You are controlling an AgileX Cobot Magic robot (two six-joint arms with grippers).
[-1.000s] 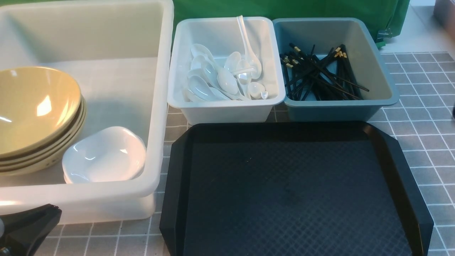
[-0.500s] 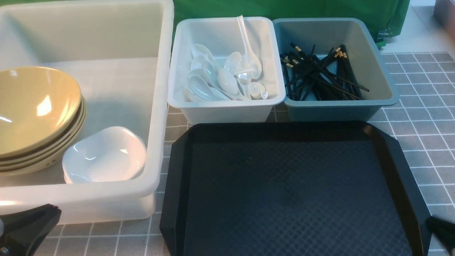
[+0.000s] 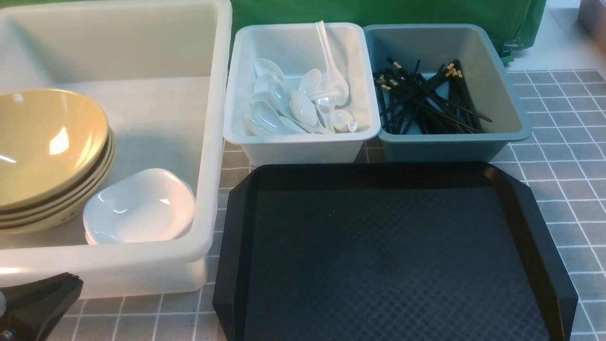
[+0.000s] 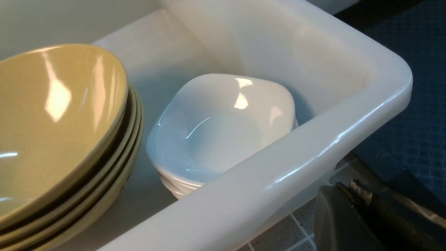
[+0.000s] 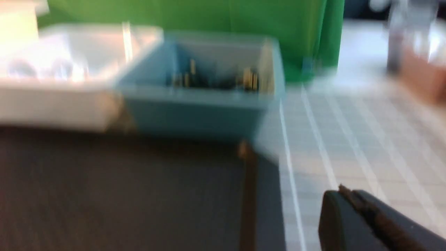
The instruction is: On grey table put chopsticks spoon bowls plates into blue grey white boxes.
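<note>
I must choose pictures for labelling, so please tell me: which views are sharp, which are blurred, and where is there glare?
Front view: sharp, with bright glare patches on the bowls. Left wrist view: sharp, with highlights on the plates and on the rim of the large white tub. Right wrist view: heavily smeared; the blue-grey box is only a soft shape.

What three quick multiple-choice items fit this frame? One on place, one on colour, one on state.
1. Where are the chopsticks?
A. black tray
B. blue-grey box
C. white tub

2. What colour are the stacked bowls?
A. yellowish tan
B. red
C. black

3. What does the black tray hold?
A. spoons
B. plates
C. nothing

Key: 1 B, the sticks lie crisscrossed in the blue-grey box. 2 A, tan and glossy in the white tub. 3 C, its textured floor shows bare.
</note>
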